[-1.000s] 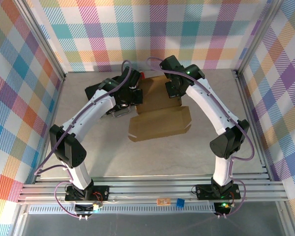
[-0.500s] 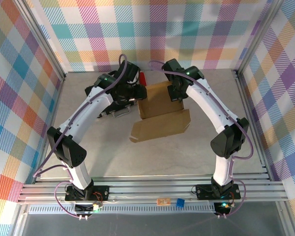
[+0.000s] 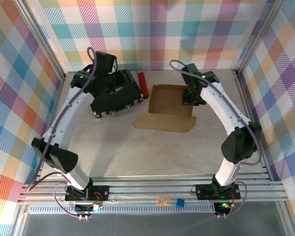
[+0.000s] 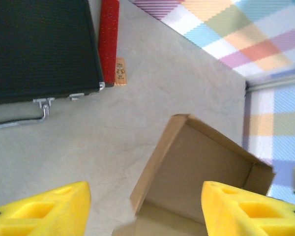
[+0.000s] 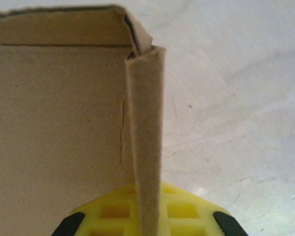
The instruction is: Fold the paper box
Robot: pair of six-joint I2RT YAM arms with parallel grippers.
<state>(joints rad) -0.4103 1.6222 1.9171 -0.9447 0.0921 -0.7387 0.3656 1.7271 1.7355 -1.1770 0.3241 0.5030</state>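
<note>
Roughly mid-table toward the back, the paper box (image 3: 169, 101) is held in the air open side up, long axis left-right, lid flap flat toward the arms. The right gripper (image 5: 145, 216), arm reaching forward, pinches its right wall. The left gripper (image 4: 147, 211) hangs agape over the black case (image 3: 115, 96).

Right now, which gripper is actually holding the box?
The right gripper: it is shut on the upright side wall of the box. The left gripper is open, holding nothing, apart from the cardboard.

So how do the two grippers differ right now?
The left gripper is open and holds nothing; the right gripper is shut on a side wall of the paper box. The left one hangs near the black case, the right one at the box's right wall. Both have yellow fingers.
</note>
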